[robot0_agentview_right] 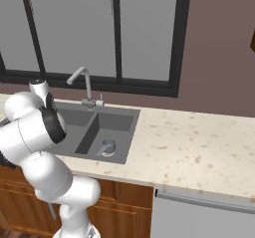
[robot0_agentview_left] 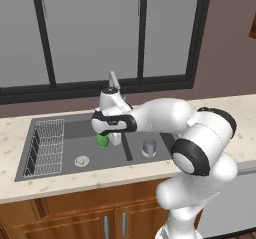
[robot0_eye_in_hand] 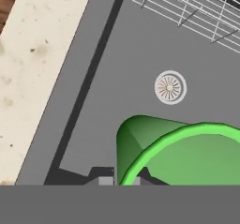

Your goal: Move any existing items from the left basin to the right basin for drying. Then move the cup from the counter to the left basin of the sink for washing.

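Note:
My gripper (robot0_agentview_left: 107,137) is shut on the bright green cup (robot0_agentview_left: 102,141) and holds it low over the left basin (robot0_agentview_left: 80,132), near the sink's divider. In the hand view the cup (robot0_eye_in_hand: 187,153) is tilted at the lower right. Its rim sits between my fingertips (robot0_eye_in_hand: 101,177), above the basin floor (robot0_eye_in_hand: 112,59) and just below the round silver drain (robot0_eye_in_hand: 170,87). A grey metallic cylinder (robot0_agentview_left: 149,147) stands in the narrower right basin (robot0_agentview_left: 161,142). From the right base camera the cylinder (robot0_agentview_right: 107,146) shows in the right basin (robot0_agentview_right: 113,125).
The white wire rack (robot0_agentview_left: 47,145) lines the left side of the left basin, and it is the rack (robot0_eye_in_hand: 187,7) at the hand view's top. The slim faucet (robot0_agentview_left: 114,79) rises behind the divider. Beige counter (robot0_agentview_right: 199,142) stretches to the right of the sink.

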Controlling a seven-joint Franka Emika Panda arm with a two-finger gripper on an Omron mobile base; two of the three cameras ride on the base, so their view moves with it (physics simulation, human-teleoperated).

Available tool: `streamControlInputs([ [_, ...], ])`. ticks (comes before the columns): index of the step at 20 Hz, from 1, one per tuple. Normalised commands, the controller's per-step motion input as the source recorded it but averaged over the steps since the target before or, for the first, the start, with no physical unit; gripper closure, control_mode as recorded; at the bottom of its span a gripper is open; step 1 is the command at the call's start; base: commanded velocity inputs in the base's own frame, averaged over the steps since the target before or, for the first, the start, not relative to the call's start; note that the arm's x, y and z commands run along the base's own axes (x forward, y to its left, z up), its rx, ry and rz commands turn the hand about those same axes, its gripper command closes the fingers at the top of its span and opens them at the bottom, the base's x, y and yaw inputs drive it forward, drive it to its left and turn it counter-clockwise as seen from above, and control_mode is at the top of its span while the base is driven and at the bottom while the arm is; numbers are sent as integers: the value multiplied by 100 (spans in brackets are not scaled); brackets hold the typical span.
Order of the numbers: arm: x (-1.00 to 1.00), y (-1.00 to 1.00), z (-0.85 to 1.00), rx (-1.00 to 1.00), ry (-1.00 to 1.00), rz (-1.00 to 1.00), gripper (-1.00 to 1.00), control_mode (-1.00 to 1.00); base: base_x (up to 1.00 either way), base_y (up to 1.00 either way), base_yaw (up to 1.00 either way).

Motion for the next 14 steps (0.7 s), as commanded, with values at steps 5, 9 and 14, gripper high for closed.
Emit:
streamControlInputs([
  [5,53,7,-53,-4,3,7,100,-100,0,0,0],
  [9,47,3,-52,-2,0,8,100,-100,0,0,0],
  [14,35,1,-42,0,0,7,100,-100,0,0,0],
])
